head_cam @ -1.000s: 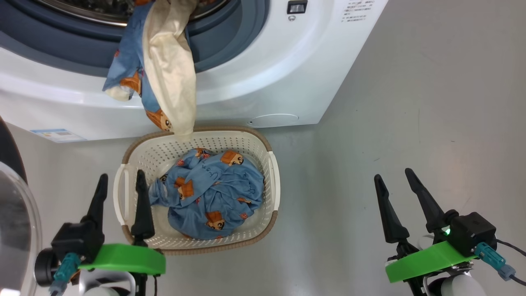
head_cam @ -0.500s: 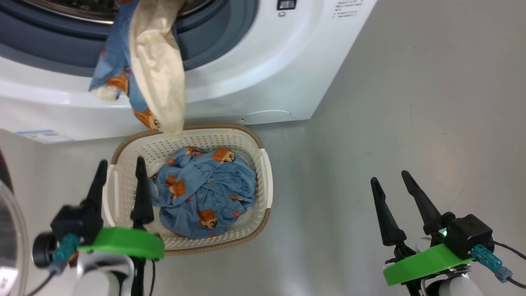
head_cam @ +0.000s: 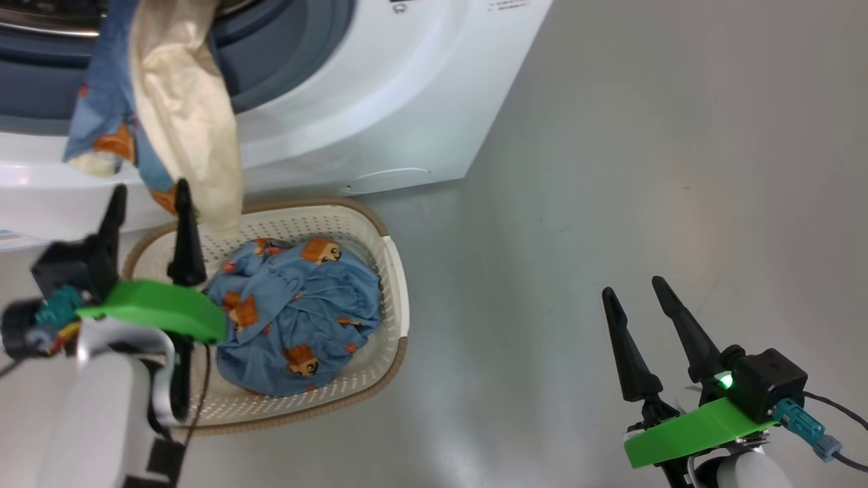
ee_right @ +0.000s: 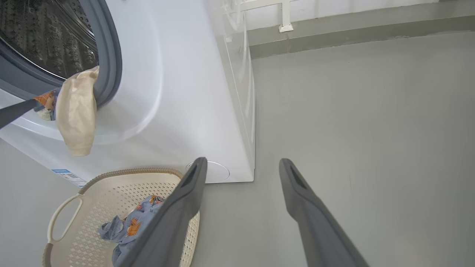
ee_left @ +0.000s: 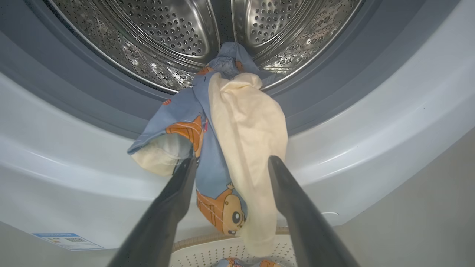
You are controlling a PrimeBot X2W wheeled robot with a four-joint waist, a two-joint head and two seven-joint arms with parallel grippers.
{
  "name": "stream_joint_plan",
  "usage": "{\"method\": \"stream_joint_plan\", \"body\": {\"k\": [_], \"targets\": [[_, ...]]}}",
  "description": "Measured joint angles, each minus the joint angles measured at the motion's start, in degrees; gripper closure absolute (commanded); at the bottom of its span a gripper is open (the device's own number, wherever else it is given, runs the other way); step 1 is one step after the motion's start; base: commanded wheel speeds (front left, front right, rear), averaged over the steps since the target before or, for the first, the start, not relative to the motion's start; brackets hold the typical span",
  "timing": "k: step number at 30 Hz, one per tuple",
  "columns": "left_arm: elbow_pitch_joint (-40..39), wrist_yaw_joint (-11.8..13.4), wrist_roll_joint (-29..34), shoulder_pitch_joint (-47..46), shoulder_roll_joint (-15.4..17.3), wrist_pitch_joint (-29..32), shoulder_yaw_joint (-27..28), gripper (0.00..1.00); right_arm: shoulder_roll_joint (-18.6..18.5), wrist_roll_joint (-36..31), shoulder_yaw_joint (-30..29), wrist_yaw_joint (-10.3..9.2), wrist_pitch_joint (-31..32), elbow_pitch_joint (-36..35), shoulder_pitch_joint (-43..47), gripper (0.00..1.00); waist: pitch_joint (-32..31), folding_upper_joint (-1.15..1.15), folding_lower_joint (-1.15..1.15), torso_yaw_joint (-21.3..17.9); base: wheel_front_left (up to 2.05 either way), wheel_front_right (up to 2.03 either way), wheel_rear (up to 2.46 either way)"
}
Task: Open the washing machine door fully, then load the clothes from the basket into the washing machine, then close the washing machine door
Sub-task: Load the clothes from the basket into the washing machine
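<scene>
**Laundry half loaded at the washing machine (head_cam: 380, 102)**
A blue-and-cream garment (ee_left: 245, 122) hangs from the drum (ee_left: 178, 33) over the gasket (ee_left: 92, 100). The left claw (ee_left: 233, 160), spread wide and gripping nothing, has a finger on each side of it. Below, the basket (head_cam: 390, 271) holds a bundle of clothes (head_cam: 298, 305). The right claw (head_cam: 633, 286), equally wide and empty, hovers well apart over the floor (head_cam: 644, 135).

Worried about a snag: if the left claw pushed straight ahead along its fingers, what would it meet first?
Most likely the light blue and cream garment hanging out of the white washing machine; it sits right ahead of the open left claw. Depth is unclear.
</scene>
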Motion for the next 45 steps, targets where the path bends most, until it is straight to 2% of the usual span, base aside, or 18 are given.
{"method": "stream_joint_plan", "body": {"k": [9,18,30,31,32,34,35,36,37,45], "targets": [[9.0,-0.1,0.3,-7.0,2.7,-1.3,0.6,0.0,0.0,0.4,0.4,0.0,0.0,-0.1,-0.2,0.0,1.4,0.0,0.0,-2.4,0.0,0.0,0.0],[17.5,-0.1,0.6,-12.8,3.9,-3.2,1.2,0.0,0.0,0.4,0.8,0.0,0.0,-0.4,-0.2,0.0,2.5,0.0,0.0,-3.4,0.0,0.0,0.0],[24.6,-0.3,1.9,-18.7,3.1,-4.4,-0.4,0.0,0.0,0.4,1.2,0.0,0.0,-0.4,-0.4,0.0,3.3,0.0,0.0,-4.2,0.0,0.0,0.0],[25.1,-0.7,2.2,-19.0,3.1,-4.4,-0.6,0.05,0.0,0.4,1.3,0.0,0.0,-0.4,-0.4,0.0,3.3,0.0,0.0,-4.3,0.0,0.0,0.0],[25.7,-0.7,2.6,-19.3,3.1,-4.4,-0.8,0.17,0.0,0.4,1.3,0.0,0.0,-0.4,-0.4,0.0,3.3,0.0,0.0,-4.4,0.0,0.0,0.0],[26.6,-0.7,3.3,-20.0,3.2,-4.7,-1.3,0.55,0.0,0.4,1.4,0.0,0.0,-0.4,-0.4,0.0,3.3,0.0,0.0,-4.6,0.0,0.0,0.0],[27.0,-0.7,3.5,-20.3,3.3,-4.8,-1.5,0.69,0.0,0.4,1.4,0.0,0.0,-0.4,-0.4,0.0,3.3,0.0,0.0,-4.7,0.0,0.0,0.0],[27.4,-0.7,3.6,-20.7,3.3,-4.8,-1.6,0.93,0.0,0.4,1.5,0.0,0.0,-0.4,-0.4,0.0,3.3,0.0,0.0,-4.7,0.0,0.0,0.0],[27.6,-0.7,3.7,-21.2,3.4,-4.8,-1.7,1.0,0.0,0.4,1.5,0.0,0.0,-0.4,-0.4,0.0,3.2,0.0,0.0,-4.8,0.0,0.0,0.0],[27.9,-1.6,4.2,-23.1,3.5,-4.8,-2.2,1.0,0.0,0.5,2.0,0.0,0.0,-0.2,-0.4,0.0,2.6,0.0,0.0,-5.3,0.0,0.0,0.0]]}}
